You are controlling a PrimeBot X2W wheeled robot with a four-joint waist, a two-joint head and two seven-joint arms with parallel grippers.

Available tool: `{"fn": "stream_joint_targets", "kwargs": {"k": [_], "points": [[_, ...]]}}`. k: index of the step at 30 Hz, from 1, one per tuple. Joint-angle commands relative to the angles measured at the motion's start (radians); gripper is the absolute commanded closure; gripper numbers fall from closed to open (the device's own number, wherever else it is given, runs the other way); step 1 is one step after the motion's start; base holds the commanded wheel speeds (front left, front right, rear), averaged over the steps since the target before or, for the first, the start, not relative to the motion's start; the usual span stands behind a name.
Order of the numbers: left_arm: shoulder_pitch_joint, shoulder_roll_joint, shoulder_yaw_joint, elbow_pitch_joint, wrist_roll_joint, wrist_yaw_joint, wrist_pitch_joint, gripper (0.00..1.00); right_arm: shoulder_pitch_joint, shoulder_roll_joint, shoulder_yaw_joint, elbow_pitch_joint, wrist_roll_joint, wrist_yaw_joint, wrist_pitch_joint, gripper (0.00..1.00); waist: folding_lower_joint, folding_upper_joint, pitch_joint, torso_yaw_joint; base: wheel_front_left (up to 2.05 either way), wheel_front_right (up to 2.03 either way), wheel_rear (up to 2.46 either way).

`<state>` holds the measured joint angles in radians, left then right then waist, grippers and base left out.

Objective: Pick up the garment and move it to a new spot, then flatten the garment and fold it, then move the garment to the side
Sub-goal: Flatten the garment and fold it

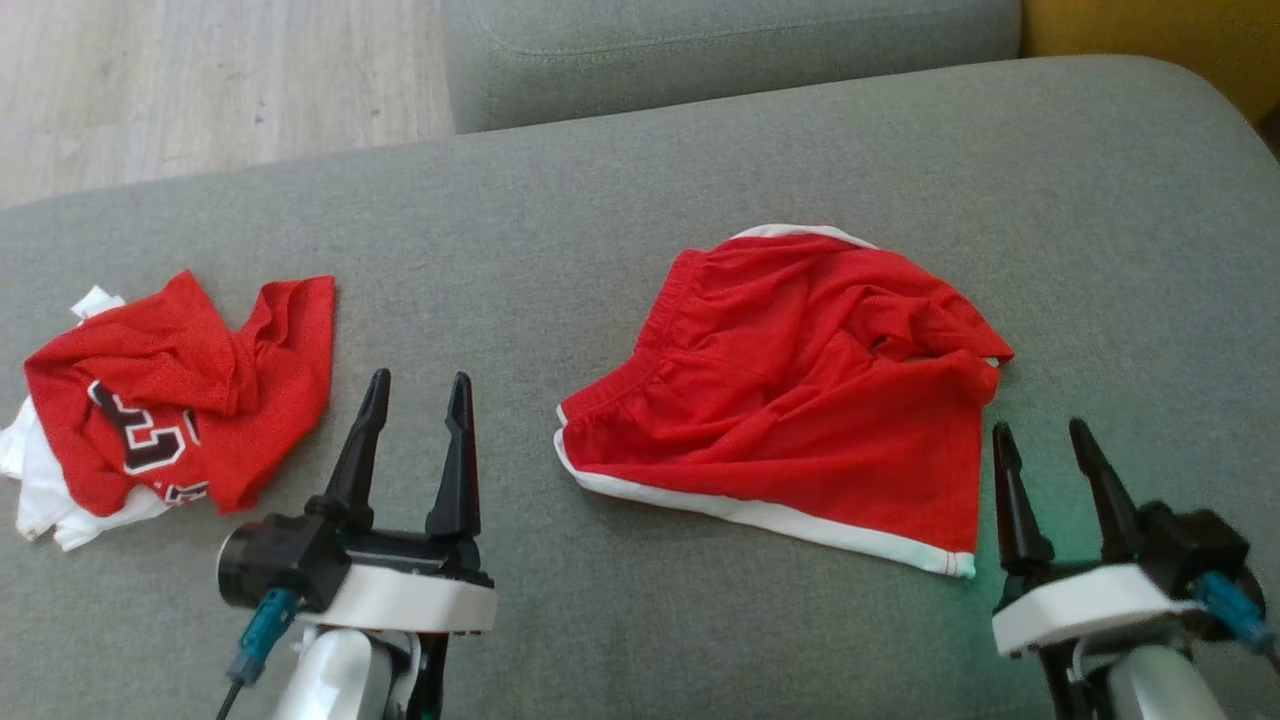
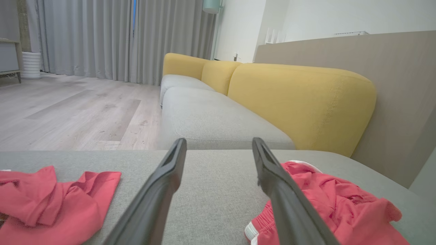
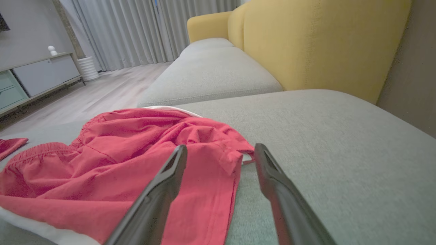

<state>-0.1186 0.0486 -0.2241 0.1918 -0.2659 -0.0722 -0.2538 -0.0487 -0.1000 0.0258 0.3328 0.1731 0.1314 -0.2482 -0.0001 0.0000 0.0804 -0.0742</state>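
left jaws and right jaws gape empty, red shorts (image 1: 790,400) between them, seemingly untouched.

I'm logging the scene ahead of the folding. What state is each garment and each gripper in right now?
red shorts: lying rumpled on the grey cushion, unfolded, not held.
red jersey: crumpled in a heap at the robot's left, not held.
left gripper: open, empty, between the two garments.
right gripper: open, empty, beside the shorts' right edge.
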Motion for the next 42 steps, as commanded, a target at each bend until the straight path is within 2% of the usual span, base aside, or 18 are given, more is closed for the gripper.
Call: {"fn": "stream_joint_targets", "kwargs": {"k": [1, 8, 15, 20, 24, 29, 38, 39, 40, 41, 42], "points": [[-0.041, 0.002, 0.030, -0.024, -0.002, -0.009, -0.008, 0.00, -0.012, 0.011, 0.008, -0.045, -0.008, -0.001, -0.013, 0.00, 0.0001, 0.0000, 0.005, -0.005, 0.00, 0.00, 0.00], [-0.066, 0.006, -0.004, 0.034, 0.053, -0.039, -0.008, 0.00, -0.014, 0.040, 0.008, -0.069, -0.023, -0.001, -0.013, 0.00, 0.0001, 0.0000, 0.022, -0.028, 0.00, 0.00, 0.00], [-0.188, 0.084, -0.187, 0.229, 0.080, -0.058, 0.006, 0.00, -0.033, 0.046, 0.010, -0.076, -0.024, -0.001, -0.014, 0.00, 0.0001, 0.0000, 0.053, -0.048, 0.00, 0.00, 0.00], [-0.314, 0.164, -0.341, 0.344, 0.042, -0.058, 0.066, 0.00, -0.047, 0.048, 0.016, -0.079, -0.020, -0.001, -0.014, 0.00, 0.0001, 0.0000, 0.086, -0.063, 0.00, 0.00, 0.00], [-0.376, 0.197, -0.383, 0.396, 0.019, -0.058, 0.077, 0.00, -0.056, 0.049, 0.017, -0.079, -0.016, -0.001, -0.014, 0.00, 0.0001, 0.0000, 0.105, -0.070, 0.00, 0.00, 0.00], [-0.439, 0.223, -0.440, 0.451, -0.039, -0.058, 0.069, 0.00, -0.062, 0.049, 0.018, -0.082, -0.002, -0.001, -0.014, 0.00, 0.0001, 0.0000, 0.123, -0.076, 0.00, 0.00, 0.00], [-0.509, 0.267, -0.608, 0.481, -0.206, -0.058, 0.074, 0.00, -0.071, 0.050, 0.028, -0.078, 0.011, -0.001, -0.014, 0.00, 0.0001, 0.0000, 0.130, -0.081, 0.00, 0.00, 0.00], [-0.514, 0.269, -0.616, 0.483, -0.220, -0.058, 0.071, 0.04, -0.072, 0.050, 0.032, -0.075, 0.011, -0.001, -0.014, 0.00, 0.0001, 0.0000, 0.130, -0.082, 0.00, 0.00, 0.00], [-0.517, 0.269, -0.623, 0.485, -0.236, -0.058, 0.067, 0.26, -0.073, 0.050, 0.036, -0.070, 0.010, -0.001, -0.014, 0.00, 0.0001, 0.0000, 0.130, -0.082, 0.00, 0.00, 0.00], [-0.520, 0.269, -0.629, 0.485, -0.252, -0.058, 0.063, 0.60, -0.073, 0.050, 0.039, -0.065, 0.009, -0.001, -0.014, 0.00, 0.0001, 0.0000, 0.130, -0.082, 0.00, 0.00, 0.00], [-0.522, 0.270, -0.636, 0.486, -0.266, -0.058, 0.058, 0.77, -0.073, 0.050, 0.041, -0.060, 0.007, -0.001, -0.014, 0.00, 0.0001, 0.0000, 0.130, -0.082, 0.00, 0.00, 0.00]]}}
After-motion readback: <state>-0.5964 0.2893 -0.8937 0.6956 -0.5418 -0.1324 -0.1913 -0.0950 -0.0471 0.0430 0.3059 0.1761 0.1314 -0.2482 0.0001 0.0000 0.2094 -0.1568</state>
